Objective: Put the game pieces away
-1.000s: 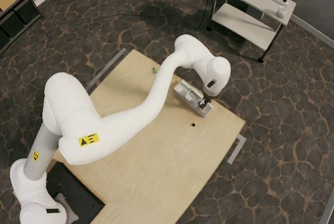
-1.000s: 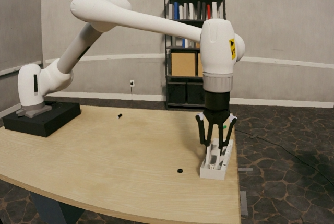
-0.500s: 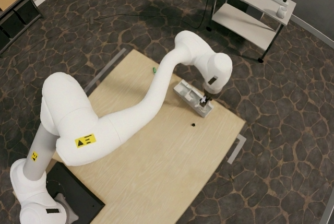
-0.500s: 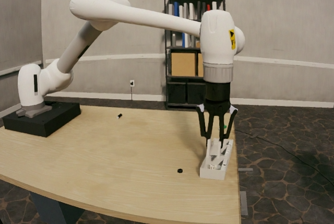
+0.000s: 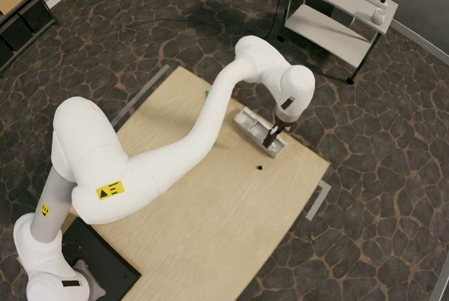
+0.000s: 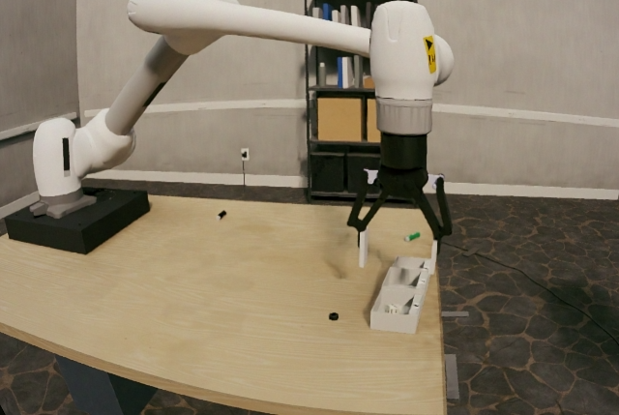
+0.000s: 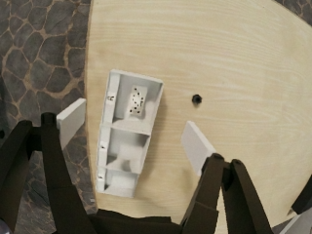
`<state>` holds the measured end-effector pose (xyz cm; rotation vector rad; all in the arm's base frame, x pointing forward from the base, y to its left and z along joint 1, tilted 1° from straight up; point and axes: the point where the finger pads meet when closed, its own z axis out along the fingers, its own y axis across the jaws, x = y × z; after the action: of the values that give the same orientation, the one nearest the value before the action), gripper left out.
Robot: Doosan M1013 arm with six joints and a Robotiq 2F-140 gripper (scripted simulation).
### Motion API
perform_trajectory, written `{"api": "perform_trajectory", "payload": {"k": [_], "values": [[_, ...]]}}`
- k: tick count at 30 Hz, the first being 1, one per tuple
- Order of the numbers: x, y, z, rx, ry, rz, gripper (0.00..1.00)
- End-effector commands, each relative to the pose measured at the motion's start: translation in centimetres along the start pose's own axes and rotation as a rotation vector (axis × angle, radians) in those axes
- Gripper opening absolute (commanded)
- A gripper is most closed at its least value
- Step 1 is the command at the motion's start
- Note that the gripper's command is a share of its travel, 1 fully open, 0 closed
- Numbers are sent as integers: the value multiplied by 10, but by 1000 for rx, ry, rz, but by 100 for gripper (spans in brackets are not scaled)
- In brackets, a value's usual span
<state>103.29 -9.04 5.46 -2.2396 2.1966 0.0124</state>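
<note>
My gripper (image 6: 398,244) hangs spread wide with nothing between its fingers, above the white bins (image 6: 402,295) that stand end to end near the right edge of the desk (image 6: 174,281). A white die (image 7: 136,97) lies in the nearer bin, the one whose wall carries a small dark mark I cannot read for certain. A small black round piece (image 6: 333,316) sits on the desk just left of that bin, a black-and-white cylinder (image 6: 221,214) lies far back on the left, and a green one (image 6: 411,236) lies beyond the bins near the far right edge.
</note>
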Motion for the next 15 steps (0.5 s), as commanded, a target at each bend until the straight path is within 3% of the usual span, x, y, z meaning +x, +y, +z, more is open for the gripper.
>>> {"api": "perform_trajectory", "payload": {"k": [1, 15], "values": [[0, -1, -15, 2, 0, 0, 100], [0, 0, -63, 2, 0, 0, 100]]}}
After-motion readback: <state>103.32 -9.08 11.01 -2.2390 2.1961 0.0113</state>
